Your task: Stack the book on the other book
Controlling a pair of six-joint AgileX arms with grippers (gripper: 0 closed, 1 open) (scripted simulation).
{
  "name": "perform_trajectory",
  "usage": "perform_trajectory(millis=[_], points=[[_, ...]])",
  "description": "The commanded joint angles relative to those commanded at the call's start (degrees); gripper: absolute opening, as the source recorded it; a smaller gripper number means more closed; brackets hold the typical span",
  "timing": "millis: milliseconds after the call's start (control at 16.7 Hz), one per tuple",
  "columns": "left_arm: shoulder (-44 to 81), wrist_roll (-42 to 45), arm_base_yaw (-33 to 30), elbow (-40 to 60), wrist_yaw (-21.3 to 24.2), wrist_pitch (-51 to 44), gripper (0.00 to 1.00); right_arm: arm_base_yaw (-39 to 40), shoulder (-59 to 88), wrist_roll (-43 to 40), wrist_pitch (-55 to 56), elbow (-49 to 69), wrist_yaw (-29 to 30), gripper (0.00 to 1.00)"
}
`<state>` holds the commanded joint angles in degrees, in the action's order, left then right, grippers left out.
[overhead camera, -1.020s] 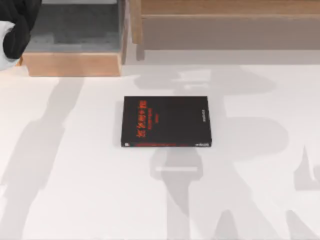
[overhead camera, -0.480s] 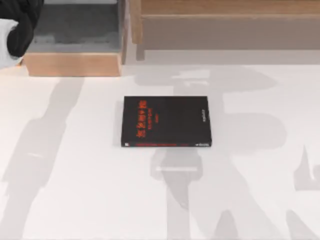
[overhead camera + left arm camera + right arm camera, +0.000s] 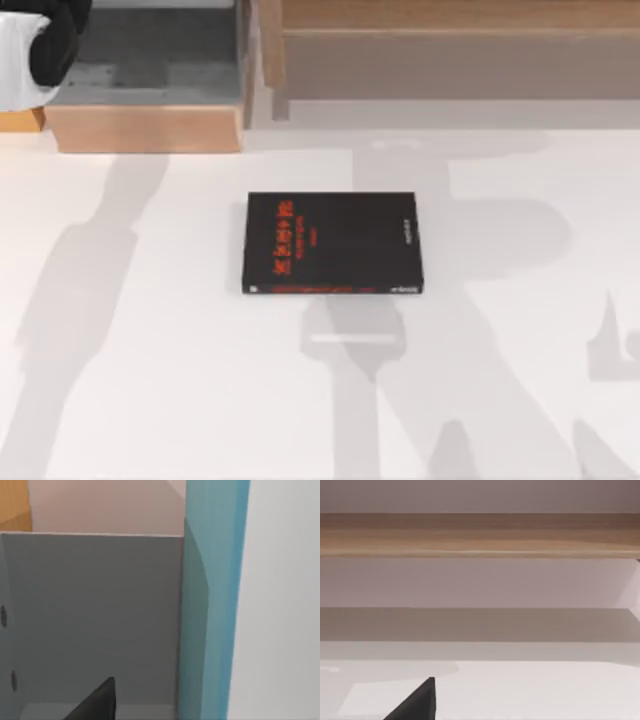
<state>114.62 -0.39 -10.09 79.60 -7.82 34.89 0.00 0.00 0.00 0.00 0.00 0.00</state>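
- Top view: the flat black book with red title lettering and a red strip along its near edge (image 3: 333,243) lies face up near the middle of the pale worktop (image 3: 150,380), with open space on every side, so it looks ready to serve as the base of the stack. The left arm (image 3: 40,45) sits at the far left corner, over a wooden box with a grey inside (image 3: 150,90); its placement suggests it is reaching there for the book to be moved. A long wooden shelf (image 3: 450,40) runs along the far edge.
- Left wrist view: the light blue-teal book (image 3: 212,605) stands upright on edge against a grey wall of the box (image 3: 95,615). One dark fingertip of the left claw (image 3: 97,702) shows close to that wall; whether the claw is wide or narrow I cannot tell. Nothing is plainly gripped yet, so the pick-up appears not yet done.
- Right wrist view: the right arm's camera faces the wooden shelf (image 3: 480,535), well away from both books. One dark fingertip of the right claw (image 3: 417,702) shows; its opening cannot be told. This arm appears idle.
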Motion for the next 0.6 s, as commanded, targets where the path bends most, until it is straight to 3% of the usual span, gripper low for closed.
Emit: perform_trajectory(millis=[120,600], points=[[0.0,0.0,0.0,0.0,0.0,0.0,1.0,0.0,0.0,0.0,0.0,0.0,0.0,1.0],[0.0,0.0,0.0,0.0,0.0,0.0,0.4,0.0,0.0,0.0,0.0,0.0,0.0,1.0]])
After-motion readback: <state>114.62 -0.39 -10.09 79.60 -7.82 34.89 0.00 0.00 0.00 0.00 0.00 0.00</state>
